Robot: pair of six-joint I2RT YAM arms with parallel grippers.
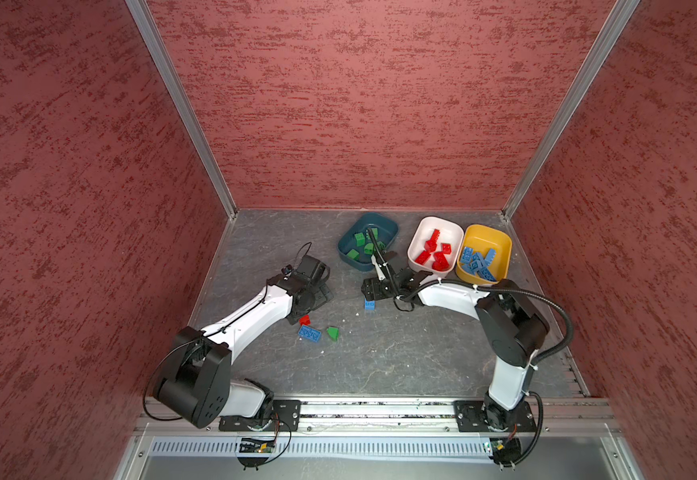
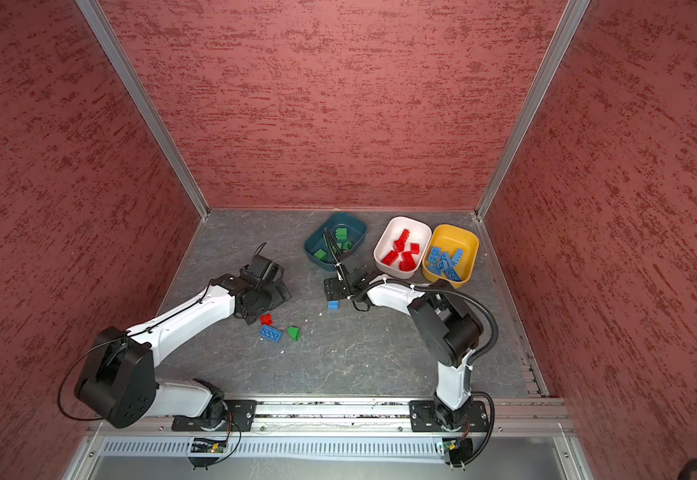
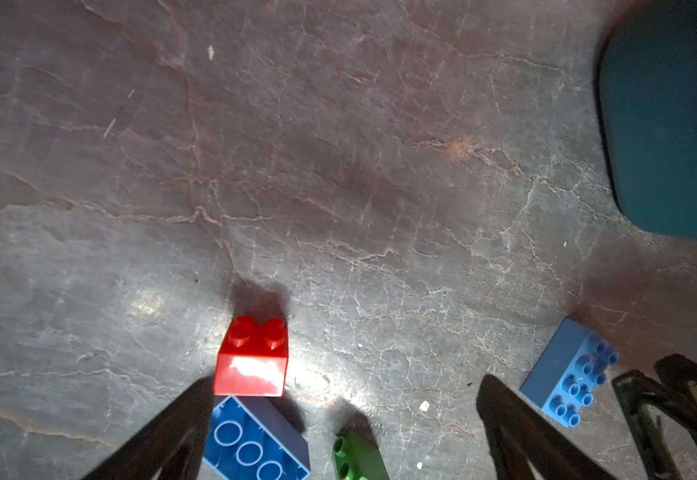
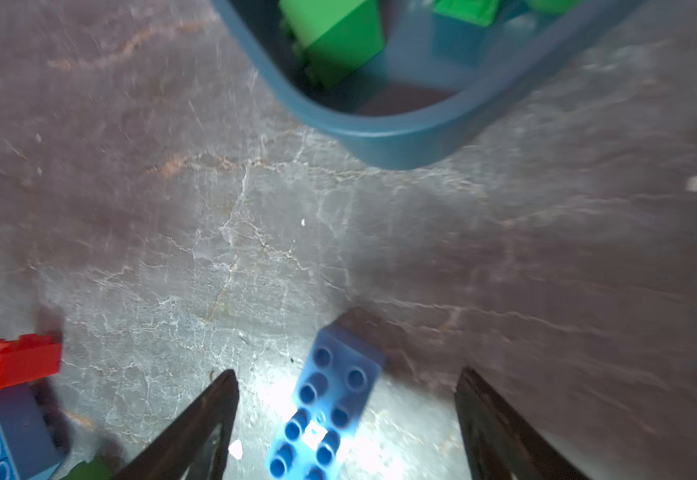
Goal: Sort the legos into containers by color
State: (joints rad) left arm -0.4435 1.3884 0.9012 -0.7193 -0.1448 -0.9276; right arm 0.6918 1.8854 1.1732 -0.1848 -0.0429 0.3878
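Right fingers [image 4: 201,428] spread, released, astride a blue brick [image 4: 326,407] at lower centre; left fingers [image 3: 172,436] released beside a red brick [image 3: 251,357].

Taking the tabletop [image 1: 380,365] as a dial in a top view, the near strip from 5 to 7 o'clock lies bare, as does the far corner at 10 to 11. From 12 to 2 the teal tub [image 1: 389,232], white tub [image 1: 452,232] and mustard tub [image 1: 488,237] block the back; white and mustard stand just beside each other. At 8 a red brick [image 1: 304,319], long blue brick [image 1: 309,333] and green wedge [image 1: 332,332] cluster beside the left forearm [image 1: 251,320]. A small blue brick [image 1: 370,304] lies near centre.
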